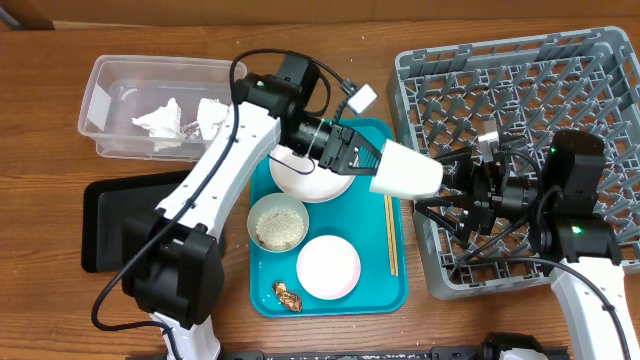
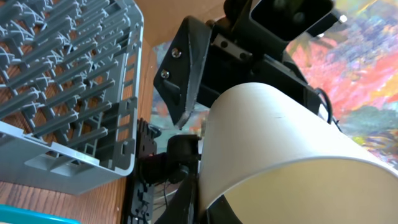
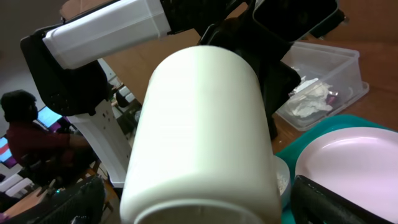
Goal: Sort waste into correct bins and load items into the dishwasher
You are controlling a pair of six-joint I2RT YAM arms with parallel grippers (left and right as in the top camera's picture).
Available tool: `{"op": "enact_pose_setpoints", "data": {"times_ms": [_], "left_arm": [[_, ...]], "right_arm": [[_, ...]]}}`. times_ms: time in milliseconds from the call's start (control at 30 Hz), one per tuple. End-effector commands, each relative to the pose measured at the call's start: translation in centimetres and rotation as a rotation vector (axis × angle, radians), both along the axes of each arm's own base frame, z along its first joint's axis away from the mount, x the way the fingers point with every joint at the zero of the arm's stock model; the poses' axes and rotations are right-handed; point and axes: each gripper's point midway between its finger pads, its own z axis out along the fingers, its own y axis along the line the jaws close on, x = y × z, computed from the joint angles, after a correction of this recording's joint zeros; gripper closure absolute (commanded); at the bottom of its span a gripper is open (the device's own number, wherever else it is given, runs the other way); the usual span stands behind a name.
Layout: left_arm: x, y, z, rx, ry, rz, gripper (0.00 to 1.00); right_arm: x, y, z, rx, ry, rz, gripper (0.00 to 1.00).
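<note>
L gripper (image 1: 368, 160) clamped on cup (image 1: 405, 168) at rim end. Cup sideways in air betw. tray (image 1: 385, 290) and rack (image 1: 600, 60); prob. handover, rack is R side. R gripper (image 1: 432, 188) jaws wide apart, flanking cup base, no grip yet. Cup: smooth matte white, tapered. Rack: grey plastic peg grid.

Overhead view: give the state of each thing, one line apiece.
white cup, on its side in the air
left claw, shut on the white cup
right claw, open beside the cup
small bowl, upright, holding rice
chopsticks, flat on the teal tray
dish rack, no dishes seen
clear tub, holding tissues
</note>
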Motion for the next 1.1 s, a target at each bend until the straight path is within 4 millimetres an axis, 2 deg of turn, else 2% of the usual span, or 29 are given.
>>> {"op": "enact_pose_setpoints", "data": {"times_ms": [0,67,233,367,433,500,533,567,667,767,900,967,1000,1033,1067], "left_arm": [[-0.5,-0.5,0.4,0.012,-0.051,-0.015,0.96],[-0.6,-0.6,0.4,0.014,-0.046,-0.018,0.96],[-0.6,-0.7,0.4,0.013,-0.047,-0.019,0.96],[-0.6,-0.7,0.4,0.016,-0.05,-0.019,0.96],[-0.4,-0.6,-0.6,0.07,-0.072,-0.008,0.71],[0.0,-0.3,-2.3,0.171,-0.093,0.012,0.58],[0.5,0.1,-3.7,0.261,-0.093,0.037,0.46],[0.9,0.5,-4.7,0.331,-0.087,0.062,0.41],[3.0,3.6,-8.2,0.625,-0.07,0.196,0.31],[4.4,7.7,-9.4,0.833,-0.092,0.32,0.25],[5.6,14.3,-8.4,1.063,-0.143,0.512,0.2],[5.7,17.4,-7.2,1.147,-0.153,0.616,0.19],[5.5,19.7,-6.0,1.192,-0.154,0.7,0.16],[5.4,20.7,-5.3,1.206,-0.159,0.737,0.06],[5.2,21.3,-4.9,1.213,-0.162,0.761,0.0]], "right_arm": [[-0.1,0.0,1.1,0.01,-0.029,0.016,0.06],[0.0,0.0,1.2,0.012,-0.028,0.015,0.1],[0.1,0.0,1.3,0.012,-0.033,0.015,0.34],[0.1,0.0,1.3,0.012,-0.031,0.015,0.4],[0.2,0.0,1.3,0.013,-0.012,0.009,0.51],[0.4,-0.1,1.0,0.006,0.016,-0.011,0.59],[1.1,-0.2,0.5,-0.008,0.067,-0.055,0.62],[1.4,-0.3,0.2,-0.018,0.091,-0.081,0.63],[3.5,-1.4,-1.7,-0.079,0.197,-0.238,0.66],[5.6,-3.5,-3.7,-0.164,0.297,-0.443,0.72],[7.5,-8.3,-5.2,-0.343,0.389,-0.751,0.73],[7.8,-12.5,-5.0,-0.463,0.441,-0.974,0.73],[7.5,-15.1,-4.2,-0.514,0.467,-1.1,0.73],[7.3,-16.7,-3.6,-0.543,0.479,-1.173,0.73],[6.9,-18.4,-3.2,-0.566,0.5,-1.247,0.73]]}}
